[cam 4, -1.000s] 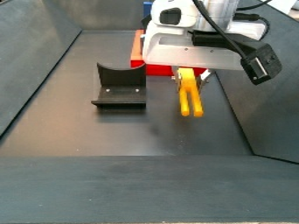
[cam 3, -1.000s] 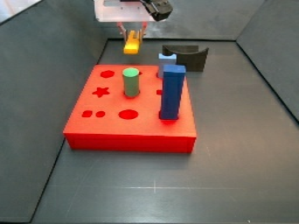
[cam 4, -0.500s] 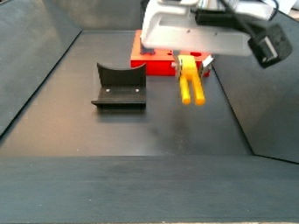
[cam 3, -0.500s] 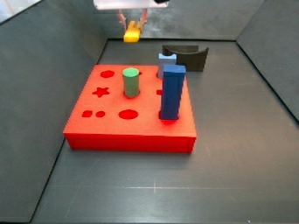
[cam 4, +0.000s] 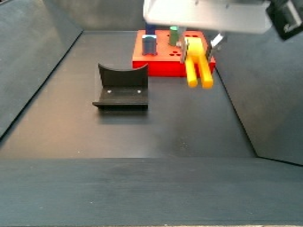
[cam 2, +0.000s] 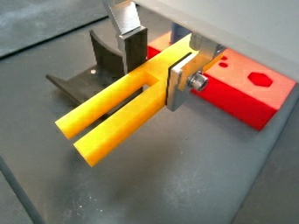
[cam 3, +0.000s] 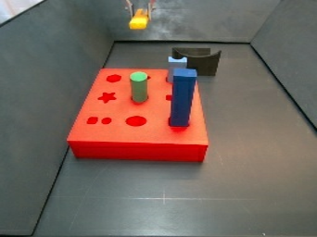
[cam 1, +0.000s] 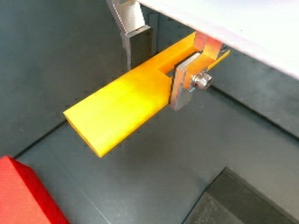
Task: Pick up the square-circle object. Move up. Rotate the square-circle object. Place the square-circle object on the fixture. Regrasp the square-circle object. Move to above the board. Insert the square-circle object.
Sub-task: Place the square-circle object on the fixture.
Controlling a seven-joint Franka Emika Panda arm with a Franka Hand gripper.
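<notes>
High above the counter (cam 4: 142, 133), the gripper (cam 2: 156, 63) is clenched on the square-circle object (cam 2: 122, 114), its silver fingers (cam 2: 179, 80) pressing both flanks of the yellow peg. Its two prongs point away from the gripper, well clear of the fixture (cam 4: 120, 88) and the red board (cam 3: 136, 116) below.

The gripper (cam 2: 149, 66) has two flat silver plate fingers (cam 2: 177, 80) with dark pads on their inner faces. A round silver screw head (cam 1: 205, 81) sits on the outer face of one finger plate, next to the square-circle object (cam 2: 114, 123). The gripper body above the board (cam 4: 165, 49) is a white housing (cam 4: 201, 13), with a black block (cam 4: 286, 14) at its edge.
</notes>
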